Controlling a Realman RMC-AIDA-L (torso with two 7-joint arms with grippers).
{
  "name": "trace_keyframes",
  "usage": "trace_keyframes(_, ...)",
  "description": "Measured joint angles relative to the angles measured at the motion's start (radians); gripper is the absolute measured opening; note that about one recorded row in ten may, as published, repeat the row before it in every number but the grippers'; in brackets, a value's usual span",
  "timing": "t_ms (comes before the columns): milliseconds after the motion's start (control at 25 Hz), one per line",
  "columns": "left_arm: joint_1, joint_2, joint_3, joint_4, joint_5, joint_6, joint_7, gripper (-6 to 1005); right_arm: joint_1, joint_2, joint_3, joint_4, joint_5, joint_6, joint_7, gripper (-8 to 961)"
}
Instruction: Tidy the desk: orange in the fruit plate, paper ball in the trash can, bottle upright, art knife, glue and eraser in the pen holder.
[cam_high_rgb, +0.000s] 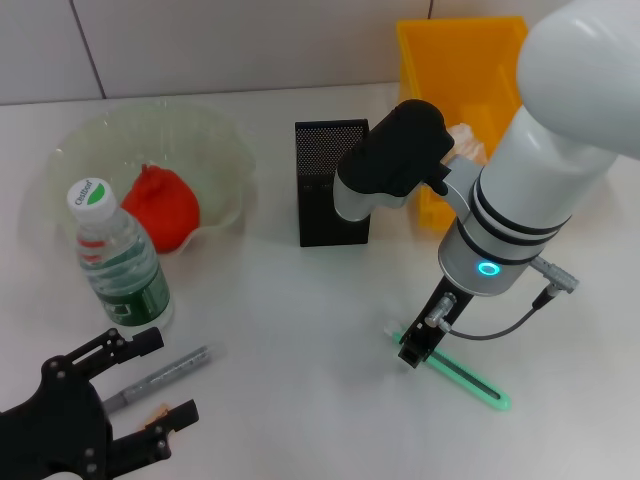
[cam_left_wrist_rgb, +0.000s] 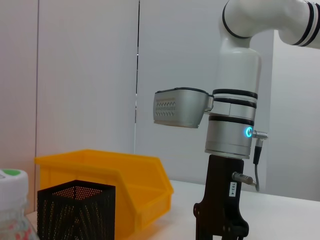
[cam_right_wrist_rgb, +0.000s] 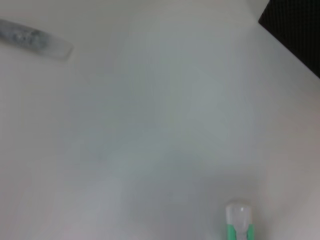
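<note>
Orange already in fruit plate, so that part done. Bottle upright just beside plate, also done. Something pale in yellow trash can, prob. the paper ball, though mostly hidden behind right arm; cannot confirm.

Left to do: green art knife lying flat on desk, grey pen-like tube lying flat near bottle; neither in black mesh pen holder yet. Eraser not seen anywhere; inside of holder not visible, so cannot tell.

Right gripper low over one end of art knife, pointed down at it, apparently touching or just above; fingers' spread hidden from head view, cannot tell if closed on it. Looks like art knife pickup in hand, lift not yet made.

Left gripper near front edge beside grey tube, fingers spread wide, holding nothing.

Roughly halfway, judging by layout.
</note>
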Motion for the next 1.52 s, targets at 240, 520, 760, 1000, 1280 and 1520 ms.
trace_keyframes(240, 0.000, 0.000, 0.000, 0.000, 0.000, 0.000, 0.000, 755, 0.001, 0.000, 0.000, 0.007, 0.000, 0.006, -0.001, 366)
trace_keyframes(520, -0.002, 0.000, 0.000, 0.000, 0.000, 0.000, 0.000, 753, 0.001, 0.000, -0.001, 0.013, 0.000, 0.009, -0.001, 366)
trace_keyframes(760, -0.002, 0.000, 0.000, 0.000, 0.000, 0.000, 0.000, 751, 0.001, 0.000, -0.010, 0.016, 0.000, 0.013, -0.002, 361)
trace_keyframes(1000, -0.002, 0.000, 0.000, 0.000, 0.000, 0.002, 0.000, 749, 0.001, 0.000, -0.011, 0.022, 0.000, 0.014, -0.007, 342)
trace_keyframes(1280, -0.001, 0.000, 0.000, 0.000, 0.000, 0.004, 0.000, 746, -0.009, 0.000, -0.019, 0.001, 0.019, 0.013, -0.016, 241)
trace_keyframes(1520, 0.000, 0.000, 0.000, 0.000, 0.000, 0.008, 0.000, 744, -0.012, -0.004, -0.012, -0.011, 0.047, 0.009, -0.026, 180)
